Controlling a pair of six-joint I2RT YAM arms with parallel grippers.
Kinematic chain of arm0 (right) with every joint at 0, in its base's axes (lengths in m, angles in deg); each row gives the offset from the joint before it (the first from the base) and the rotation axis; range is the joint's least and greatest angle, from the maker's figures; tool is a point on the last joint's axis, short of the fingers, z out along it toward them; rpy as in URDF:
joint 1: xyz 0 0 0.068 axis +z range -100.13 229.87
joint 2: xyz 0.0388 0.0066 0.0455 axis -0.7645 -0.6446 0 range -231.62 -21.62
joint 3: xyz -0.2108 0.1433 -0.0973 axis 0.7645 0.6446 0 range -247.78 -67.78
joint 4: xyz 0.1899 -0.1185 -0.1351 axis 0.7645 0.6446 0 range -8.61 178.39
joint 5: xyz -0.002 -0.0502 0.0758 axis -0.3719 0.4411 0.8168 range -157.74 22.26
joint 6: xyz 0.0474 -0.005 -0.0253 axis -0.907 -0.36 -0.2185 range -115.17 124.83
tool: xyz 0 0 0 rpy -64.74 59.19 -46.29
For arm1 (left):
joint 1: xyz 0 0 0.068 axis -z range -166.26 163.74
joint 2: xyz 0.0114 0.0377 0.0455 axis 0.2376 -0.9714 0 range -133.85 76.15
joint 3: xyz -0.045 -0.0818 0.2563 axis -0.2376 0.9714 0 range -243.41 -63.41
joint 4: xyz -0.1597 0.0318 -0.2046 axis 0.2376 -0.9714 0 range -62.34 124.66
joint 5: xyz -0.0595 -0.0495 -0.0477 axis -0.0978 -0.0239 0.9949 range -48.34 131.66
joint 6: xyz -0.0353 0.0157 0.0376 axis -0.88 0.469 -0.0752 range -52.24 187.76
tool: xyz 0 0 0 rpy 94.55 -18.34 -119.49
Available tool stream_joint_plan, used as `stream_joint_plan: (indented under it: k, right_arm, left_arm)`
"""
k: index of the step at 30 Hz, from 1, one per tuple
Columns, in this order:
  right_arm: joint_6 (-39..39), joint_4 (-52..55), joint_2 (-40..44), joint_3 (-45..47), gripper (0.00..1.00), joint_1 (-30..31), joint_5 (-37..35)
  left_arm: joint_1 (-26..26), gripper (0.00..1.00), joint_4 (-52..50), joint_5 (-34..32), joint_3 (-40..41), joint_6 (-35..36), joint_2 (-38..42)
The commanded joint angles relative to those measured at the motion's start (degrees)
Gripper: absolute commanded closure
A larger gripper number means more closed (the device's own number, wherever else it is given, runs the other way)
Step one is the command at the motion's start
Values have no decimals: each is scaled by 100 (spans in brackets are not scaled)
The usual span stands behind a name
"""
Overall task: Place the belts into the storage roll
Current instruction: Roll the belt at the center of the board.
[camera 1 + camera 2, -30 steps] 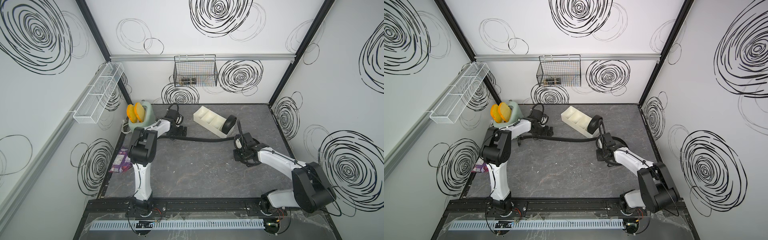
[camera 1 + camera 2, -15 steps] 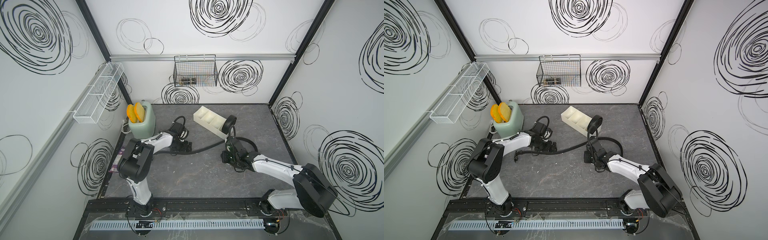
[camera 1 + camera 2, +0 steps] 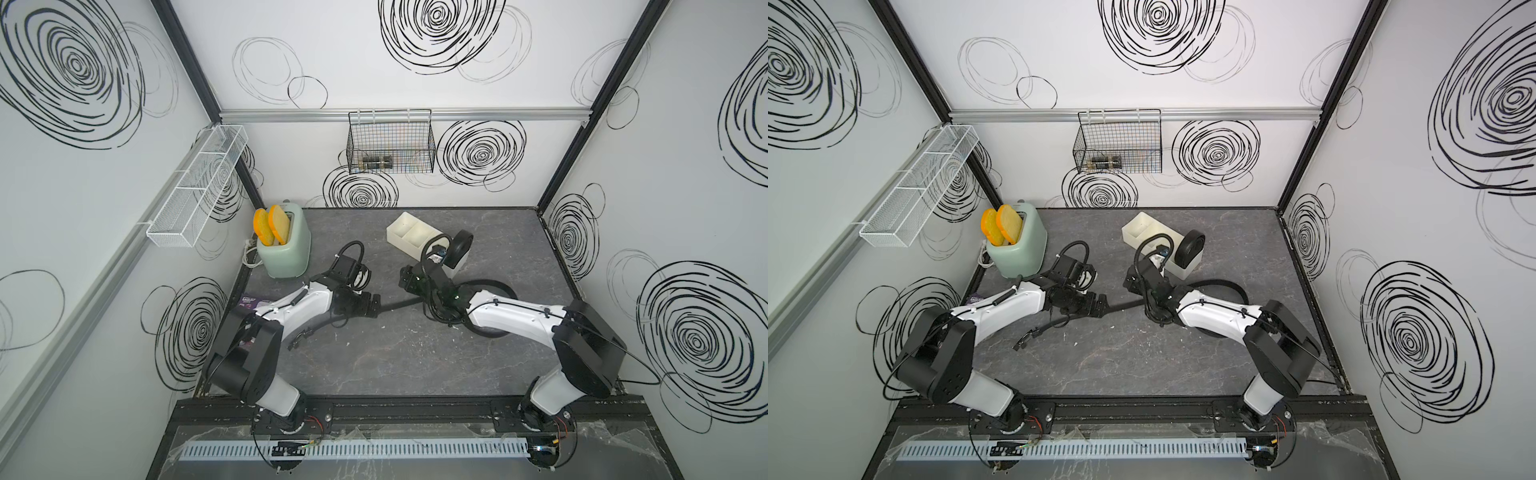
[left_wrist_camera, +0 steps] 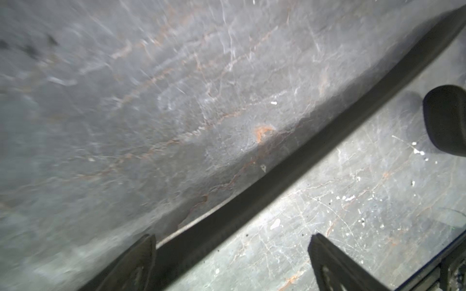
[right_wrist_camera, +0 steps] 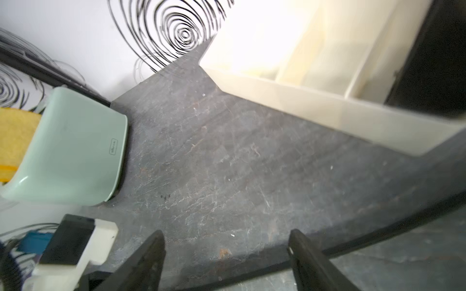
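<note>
- The left pincer [image 4: 231, 239] is seen open in the left wrist view, with its two fingers [image 4: 141, 262] set wide apart above the grey bench [image 4: 176, 100].
- An uncoiled belt [image 4: 290, 171] is laid flat on the bench and runs slantwise between those fingers, just beside one of them. Whether it is touched cannot be told.
- The right pincer [image 5: 226, 231] is likewise open, and nothing is clamped in it. The same strap is seen crossing the bench beneath its spread fingers.
- In both top views the uncoiled belt is stretched across the middle of the bench from the left pincer to the right pincer. It is then bent into a loop beside the right arm and is partly hidden by it.
- The strap's other end, fitted with a dark end piece, is seen lying below the left forearm.
- The storage roll [image 3: 401, 232] is set at an angle towards the rear of the bench, just beyond the right pincer.
- A coiled belt [image 3: 459, 249] is stood on edge in the roll's end compartment, the one nearest the right arm.
- A pale green toaster [image 3: 286, 253] holding two yellow slices [image 3: 270, 224] is placed in the rear left corner, apart from the roll.
- A black wire basket [image 3: 390, 145] is hung on the rear wall, and a white mesh shelf [image 3: 199, 187] is fixed to the left wall.
</note>
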Motion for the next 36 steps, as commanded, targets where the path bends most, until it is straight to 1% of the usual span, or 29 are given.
stream_joint_plan:
  k: [1,3,5,8,10,13,16,18,19,21,25,27,28,29,30,32,34,36]
  right_arm:
    - [1439,2172,606,262,11,-294,-491]
    - [1692,2523,996,730,11,-719,-143]
    - [2150,2497,1316,1232,11,-1139,188]
    - [2459,2506,1457,1504,11,-1429,70]
    - [2578,2513,1301,1523,12,-1571,101]
    - [2730,2675,736,1388,13,-1695,212]
    - [2850,2749,191,1340,17,-1726,207]
    - [2860,2658,84,1415,20,-1776,319]
    - [2883,2604,82,1475,24,-1783,380]
    - [2893,2493,78,1571,34,-1820,541]
    - [2925,2426,-109,1647,70,-1805,655]
    - [2809,2384,-111,1613,85,-1723,729]
    - [2679,2347,-75,1578,92,-1636,770]
    - [2503,2281,-15,1528,97,-1526,838]
    - [2290,2184,36,1483,99,-1422,905]
    - [1622,1725,176,1360,100,-1107,1121]
    - [828,1000,239,1302,100,-851,1354]
    - [51,218,205,1286,100,-671,1404]
  left_arm:
    - [28,0,-192,-362,-175,360,186]
    - [132,0,-194,-509,-188,455,201]
    - [341,1,-203,-800,-232,554,128]
    - [583,1,-271,-1146,-384,647,-54]
    - [650,2,-300,-1241,-493,679,-149]
    - [643,2,-291,-1314,-561,681,-183]
    - [636,2,-331,-1510,-645,698,-188]
    - [605,3,-322,-1678,-716,696,-186]
    - [569,3,-311,-1733,-758,693,-192]
    - [469,3,-320,-1711,-885,701,-288]
    - [374,3,-376,-1762,-1128,753,-623]
    - [354,3,-354,-1748,-1133,771,-746]
    - [345,3,-329,-1762,-1112,789,-791]
    - [336,3,-303,-1784,-1082,791,-823]
    - [333,3,-285,-1788,-1065,802,-853]
    - [318,3,-257,-1840,-1020,810,-891]
    - [298,3,-252,-1852,-963,824,-884]
    - [289,3,-239,-1925,-888,871,-833]
